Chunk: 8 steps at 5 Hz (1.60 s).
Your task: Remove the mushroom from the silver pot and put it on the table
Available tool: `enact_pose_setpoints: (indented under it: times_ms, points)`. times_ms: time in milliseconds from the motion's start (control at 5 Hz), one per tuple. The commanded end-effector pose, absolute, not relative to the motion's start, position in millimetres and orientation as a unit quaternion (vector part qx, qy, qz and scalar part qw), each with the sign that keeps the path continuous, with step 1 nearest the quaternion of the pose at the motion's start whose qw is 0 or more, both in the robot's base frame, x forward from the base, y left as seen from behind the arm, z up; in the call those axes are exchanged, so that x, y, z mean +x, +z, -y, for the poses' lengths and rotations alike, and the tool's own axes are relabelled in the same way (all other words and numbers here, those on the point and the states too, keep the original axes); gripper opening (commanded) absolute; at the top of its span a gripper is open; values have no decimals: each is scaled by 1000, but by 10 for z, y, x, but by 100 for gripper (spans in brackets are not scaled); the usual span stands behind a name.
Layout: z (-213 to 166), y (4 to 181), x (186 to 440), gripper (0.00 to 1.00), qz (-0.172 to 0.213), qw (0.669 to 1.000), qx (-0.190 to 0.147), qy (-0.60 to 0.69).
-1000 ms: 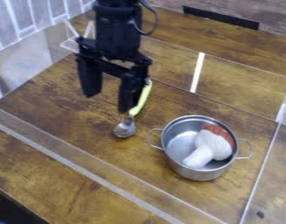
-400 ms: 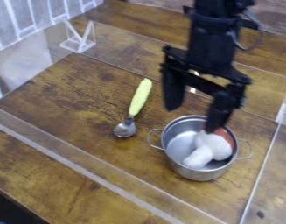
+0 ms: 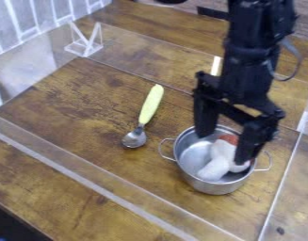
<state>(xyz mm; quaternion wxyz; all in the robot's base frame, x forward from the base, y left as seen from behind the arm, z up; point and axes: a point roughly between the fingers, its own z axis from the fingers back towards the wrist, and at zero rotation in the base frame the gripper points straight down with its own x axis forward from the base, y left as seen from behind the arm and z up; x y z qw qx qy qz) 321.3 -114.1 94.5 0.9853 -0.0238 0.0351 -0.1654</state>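
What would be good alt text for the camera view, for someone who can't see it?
A dark robot arm holds its open end effector over a shiny silver pot, where a toy mushroom lies. A spoon with a yellow-green handle rests beside the pot on a brown wooden table.

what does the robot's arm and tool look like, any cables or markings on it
The arm is matte black or very dark, blocky and jointed, narrowing above a wider lower section. A thin dark cable loops out beside its upper part. The dark two-fingered tool at its end has chunky, angular fingers. No lettering or markings can be made out at this sharpness.
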Motion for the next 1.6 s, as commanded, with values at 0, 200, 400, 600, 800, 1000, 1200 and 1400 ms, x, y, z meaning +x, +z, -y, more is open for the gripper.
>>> enact_pose_setpoints:
  times_ms: [0, 200, 400, 600, 800, 1000, 1200, 1400]
  points:
    - [1043, 917, 3355, 100, -9, 981, -25, -192]
    - [1009, 763, 3457, 100, -7, 975, -23, -222]
    - [979, 690, 3500, 100, 0, 977, -21, -211]
    - [951, 675, 3514, 100, 0, 979, -23, -203]
    - [800, 684, 3582, 100, 4, 988, -25, -155]
    - [719, 748, 3631, 100, 11, 993, -29, -114]
    - [730, 725, 3634, 100, 12, 995, -27, -91]
    - [736, 687, 3635, 100, 11, 997, -25, -68]
